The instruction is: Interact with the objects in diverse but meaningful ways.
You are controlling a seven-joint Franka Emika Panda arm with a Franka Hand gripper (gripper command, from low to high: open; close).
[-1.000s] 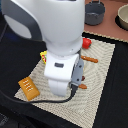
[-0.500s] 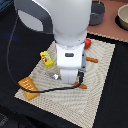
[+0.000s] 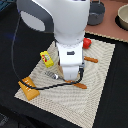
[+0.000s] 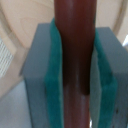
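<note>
In the wrist view my gripper (image 4: 74,75) is shut on the thin brown sausage (image 4: 74,30), which lies lengthwise between the green pads (image 4: 52,80). In the exterior view the white arm (image 3: 67,45) hangs over the middle of the beige mat (image 3: 95,95) and hides the fingers. The red tomato (image 3: 86,43) lies just to the arm's right in the exterior view. To its left are the yellow packet (image 3: 46,58) and, nearer the mat's corner, the golden bread loaf (image 3: 28,89). A small grey pan (image 3: 95,12) sits at the back.
Orange-handled cutlery (image 3: 91,59) lies on the mat beside the arm, another piece (image 3: 77,84) in front of it. A tan plate (image 4: 15,30) shows behind the gripper. A bowl (image 3: 122,20) stands on the brown surface at the back right. A black cable (image 3: 30,75) loops over the mat.
The arm has shifted toward the exterior view's back, uncovering the yellow packet. The objects on the mat have not moved.
</note>
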